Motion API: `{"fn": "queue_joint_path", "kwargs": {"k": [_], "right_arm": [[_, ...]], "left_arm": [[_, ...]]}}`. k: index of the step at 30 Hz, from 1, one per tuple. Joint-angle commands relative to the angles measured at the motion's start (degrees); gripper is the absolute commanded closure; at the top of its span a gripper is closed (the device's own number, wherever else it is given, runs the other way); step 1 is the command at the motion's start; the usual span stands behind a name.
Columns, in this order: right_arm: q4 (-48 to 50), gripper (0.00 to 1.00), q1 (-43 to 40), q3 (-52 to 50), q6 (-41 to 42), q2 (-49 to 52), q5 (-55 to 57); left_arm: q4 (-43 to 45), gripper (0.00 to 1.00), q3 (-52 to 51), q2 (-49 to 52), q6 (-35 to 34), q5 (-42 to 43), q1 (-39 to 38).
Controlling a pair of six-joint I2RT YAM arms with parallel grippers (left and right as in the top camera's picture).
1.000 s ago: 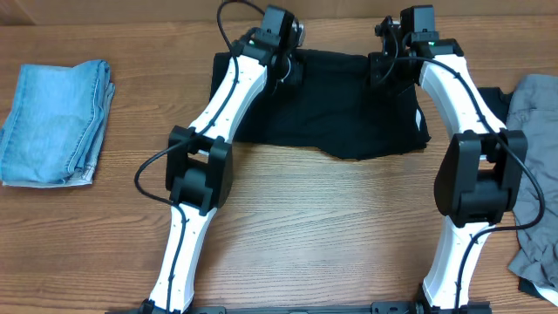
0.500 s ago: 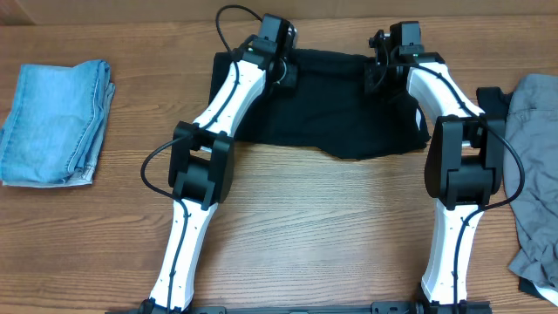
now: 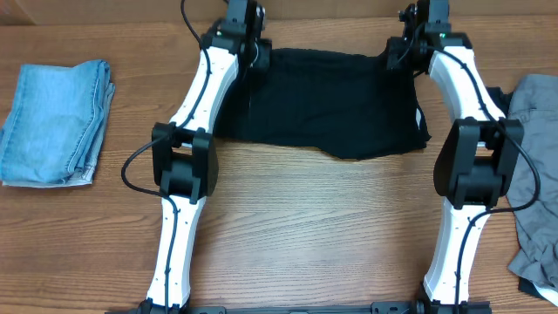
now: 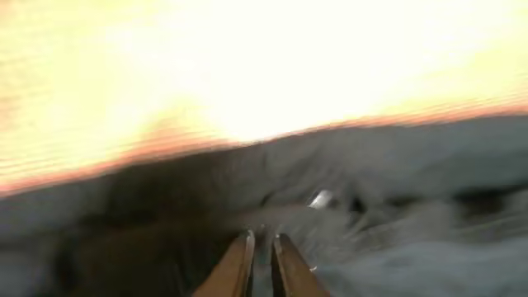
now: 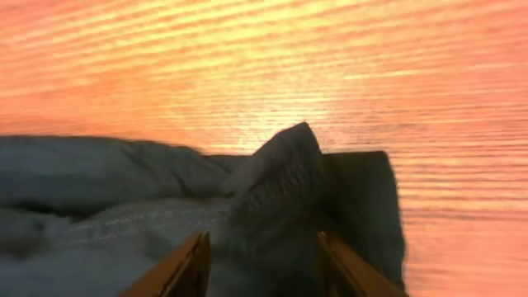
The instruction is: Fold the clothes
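Overhead: black fabric shorts (image 3: 323, 105) lie spread at far centre of wooden worktop (image 3: 305, 235). Left hand (image 4: 262, 239) narrow, grip unclear; right hand (image 5: 262, 238) wide, straddling a raised corner. Risk: snagged cloth drags, rumpling the fold.

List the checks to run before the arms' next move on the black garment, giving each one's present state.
1. Black garment spread out: ok.
2. Right claw open: ok, jaws apart.
3. Corner at that claw lying flat: not ok, a fabric peak stands between its jaws.
4. Left claw free of fabric: cannot tell, jaws nearly together, view blurred.
5. Folded denim apart from it: ok.
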Motion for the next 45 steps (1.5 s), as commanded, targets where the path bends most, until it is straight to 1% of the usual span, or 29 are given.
{"fn": "queue_joint_path", "kwargs": {"k": [1,2,3,4,6,7,8,10,12,16,18,19,20,24,28,33,35,36,38,40,42,43,44,45], "right_arm": [[-6.4,0.55,-1.4,4.0,7.9,-8.2,2.1],[-8.7,0.54,-2.0,4.0,9.3,-9.4,2.1],[-11.4,0.54,-2.7,4.0,10.5,-10.7,2.1],[-15.6,0.55,-3.8,4.0,12.0,-12.8,1.9],[-22.8,0.53,-5.9,4.0,14.1,-15.9,1.6],[-25.3,0.51,-6.6,4.0,14.1,-16.8,1.4],[-27.6,0.49,-7.3,4.0,14.1,-17.4,1.4],[-33.8,0.47,-9.5,4.0,16.6,-17.9,1.2],[-37.6,0.46,-11.0,1.9,18.6,-17.9,1.0],[-37.3,0.43,-11.3,-5.6,18.6,-17.9,-1.6],[-34.5,0.41,-11.0,-11.8,18.6,-17.9,-4.6],[-32.4,0.37,-10.8,-15.2,18.6,-17.9,-7.0],[-30.6,0.36,-10.8,-17.9,18.6,-17.9,-8.4],[-23.3,0.28,-10.8,-25.7,19.6,-17.9,-8.9],[-18.1,0.25,-10.6,-31.8,21.7,-17.9,-9.1],[-11.8,0.26,-9.5,-38.2,21.6,-17.9,-15.0],[-12.2,0.36,-8.9,-38.5,21.6,-17.9,-15.1],[-12.5,0.43,-8.6,-38.5,21.6,-17.9,-15.2],[-13.4,0.66,-8.5,-38.5,21.6,-17.9,-15.3],[-14.8,0.82,-8.6,-38.5,21.6,-17.9,-15.3],[-16.3,0.89,-8.6,-38.4,21.5,-17.9,-15.3],[-17.1,0.91,-8.6,-38.4,21.3,-17.9,-15.3],[-17.3,0.91,-8.6,-38.4,21.1,-17.9,-15.3],[-17.1,0.89,-8.6,-38.4,21.1,-17.9,-14.9]], "left_arm": [[-7.5,0.63,14.6,-0.2,1.4,-0.7,-0.1],[-10.0,0.53,17.0,-0.2,1.4,-0.7,-0.1],[-12.8,0.38,19.6,-0.2,1.4,-0.7,0.0],[-16.6,0.18,22.7,-0.2,1.4,-0.7,0.1],[-24.2,0.05,28.7,-0.2,1.3,-0.7,0.3],[-26.7,0.02,30.6,-0.2,1.2,-0.7,0.4],[-28.5,0.0,31.9,-0.2,1.0,-0.7,0.5],[-33.2,0.0,34.2,-0.2,0.3,-0.8,0.8],[-36.0,0.0,33.8,-0.1,-1.5,-2.3,0.9],[-36.6,0.0,31.3,-0.1,-2.5,-3.8,0.9],[-36.6,0.0,29.7,-0.1,-2.4,-4.2,0.9],[-36.4,0.0,28.7,-0.1,-2.5,-4.4,0.9],[-36.1,0.0,27.7,-0.1,-2.4,-4.7,0.9],[-34.8,0.0,24.2,-0.1,-2.4,-5.5,0.9],[-33.5,0.0,21.5,-0.1,-2.4,-5.5,1.0],[-30.7,0.0,17.5,-0.1,-2.4,-5.5,1.1],[-30.2,0.0,16.3,-0.1,-2.4,-5.5,1.1],[-30.1,0.0,16.0,-0.1,-2.4,-5.5,1.1],[-30.2,0.0,16.0,-0.1,-2.2,-5.5,1.1],[-30.2,0.0,16.0,-0.1,-2.0,-5.5,1.1],[-30.2,0.0,15.9,-0.1,-2.0,-5.5,1.1],[-30.2,0.0,15.8,-0.1,-2.0,-5.5,1.1],[-30.2,0.0,15.8,-0.1,-1.9,-5.5,1.1],[-30.1,0.0,15.8,-0.1,-1.8,-5.6,1.1]]}}
